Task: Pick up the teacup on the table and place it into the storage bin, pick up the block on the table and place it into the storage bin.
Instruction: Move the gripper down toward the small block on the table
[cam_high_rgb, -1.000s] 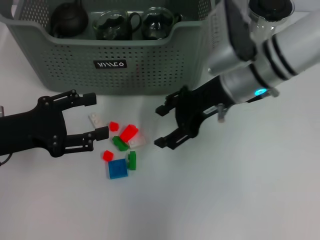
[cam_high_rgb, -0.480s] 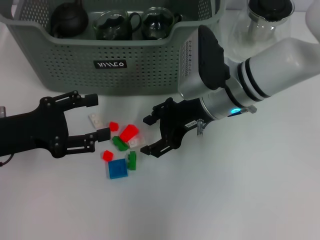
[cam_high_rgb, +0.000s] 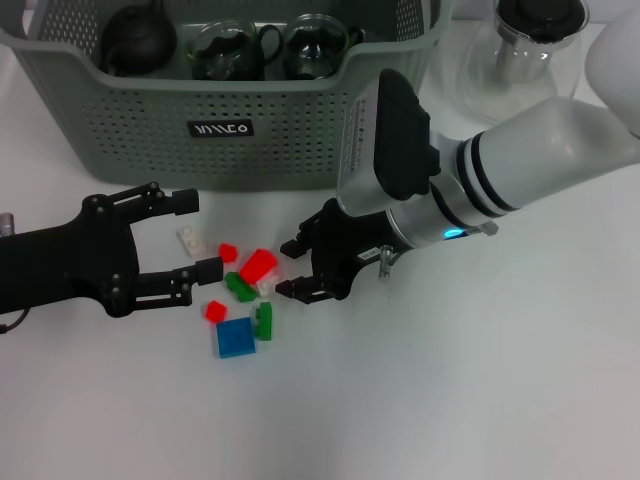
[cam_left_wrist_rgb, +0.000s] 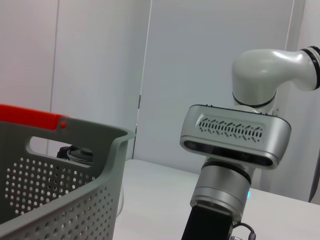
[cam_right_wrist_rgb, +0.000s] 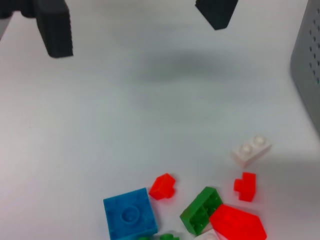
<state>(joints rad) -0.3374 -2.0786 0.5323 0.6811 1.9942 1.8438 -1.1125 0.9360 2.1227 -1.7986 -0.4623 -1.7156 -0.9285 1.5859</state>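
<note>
Two glass teacups (cam_high_rgb: 258, 48) and a dark teapot (cam_high_rgb: 138, 38) are held in the storage bin (cam_high_rgb: 300, 125). The right gripper (cam_high_rgb: 298, 268) is spread open and empty beside the blocks (cam_high_rgb: 257, 267); the left gripper (cam_high_rgb: 192, 236) is likewise open, holding nothing.

The small plastic blocks (cam_high_rgb: 245, 290) are scattered on the white desk (cam_high_rgb: 450, 400) before the large perforated storage bin (cam_high_rgb: 230, 95) (teacups (cam_high_rgb: 268, 48) inside).

Setting: robot test room or lab. Evidence: bare white table (cam_high_rgb: 480, 400); plain pale wall panels (cam_left_wrist_rgb: 100, 75) behind it; staged props only — scattered toy bricks (cam_high_rgb: 245, 295), grey-green perforated storage bin (cam_high_rgb: 150, 110), glass teapot (cam_high_rgb: 520, 50).
</note>
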